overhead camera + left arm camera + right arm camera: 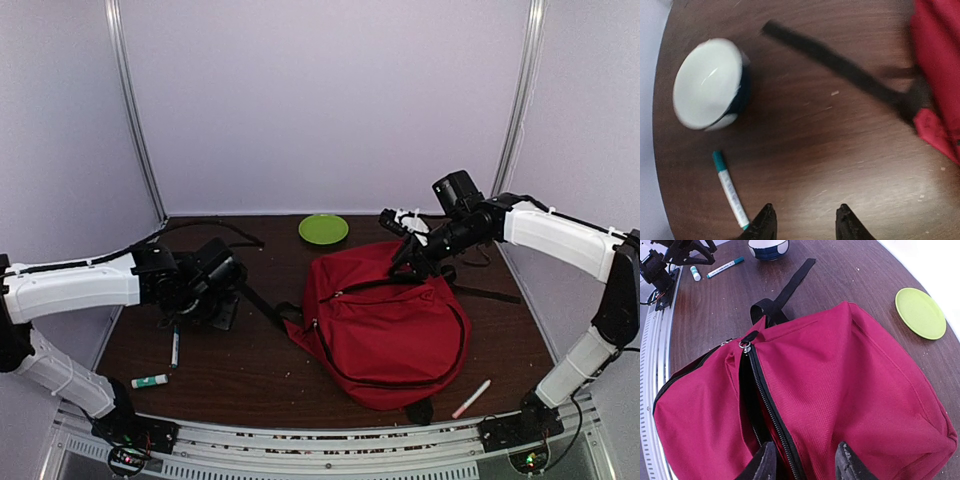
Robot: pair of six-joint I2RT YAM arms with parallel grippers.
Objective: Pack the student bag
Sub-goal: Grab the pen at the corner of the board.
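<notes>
The red student bag (385, 325) lies flat in the middle of the table, its black zipper (765, 405) partly open along the top. My right gripper (805, 465) is open at the bag's top edge (405, 262), its fingers straddling the zipper edge and red fabric. My left gripper (805, 222) is open and empty above bare table, left of the bag (215, 290). A teal-capped marker (730, 190) lies just left of its left finger. A white and blue bowl (710, 85) stands further off.
A green plate (323, 229) sits at the back centre. A glue stick (150, 381) and the marker (175, 347) lie front left. A pink pen (471, 398) lies front right of the bag. A black strap (840, 65) trails left from the bag.
</notes>
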